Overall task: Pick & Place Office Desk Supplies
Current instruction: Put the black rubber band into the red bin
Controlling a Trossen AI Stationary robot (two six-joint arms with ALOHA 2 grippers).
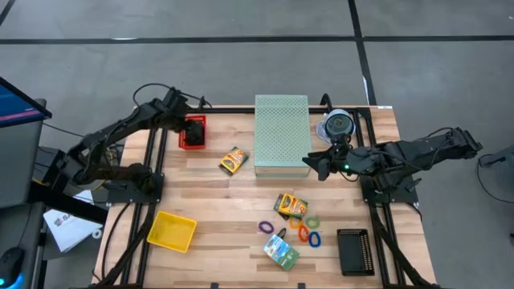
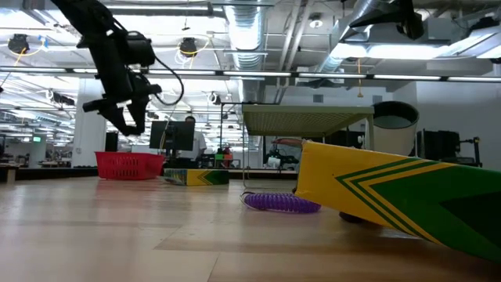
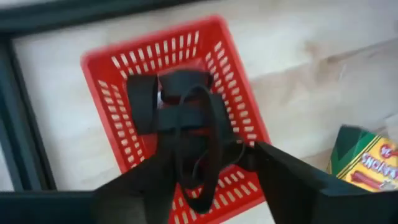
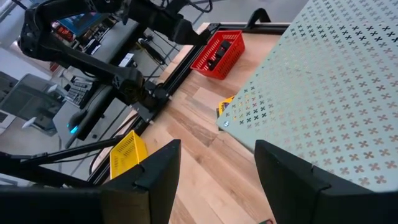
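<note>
In the low view, a big yellow and green box [image 2: 391,200] sits so close that it is blurry, and the picture's right edge cuts it off. It hides the right side of the table behind it. In the left wrist view, black binder clips [image 3: 180,118] cover the middle of the red basket [image 3: 112,68]. Another yellow box [image 3: 367,158] is cut off at the edge.

In the high view, the left gripper [image 1: 193,120] hangs over the red plastic mesh basket [image 1: 193,133] at upper left of the table, black binder clips [image 3: 180,112] in it. Right of it lies a yellow-orange crayon box [image 1: 233,160] — then the pale green perforated box [image 1: 282,135] at upper centre. The right gripper [image 1: 309,163] sits at that box's right edge. Coloured elastic loops [image 1: 308,234] lie lower centre, a yellow plastic tray [image 1: 172,231] lower left.
</note>
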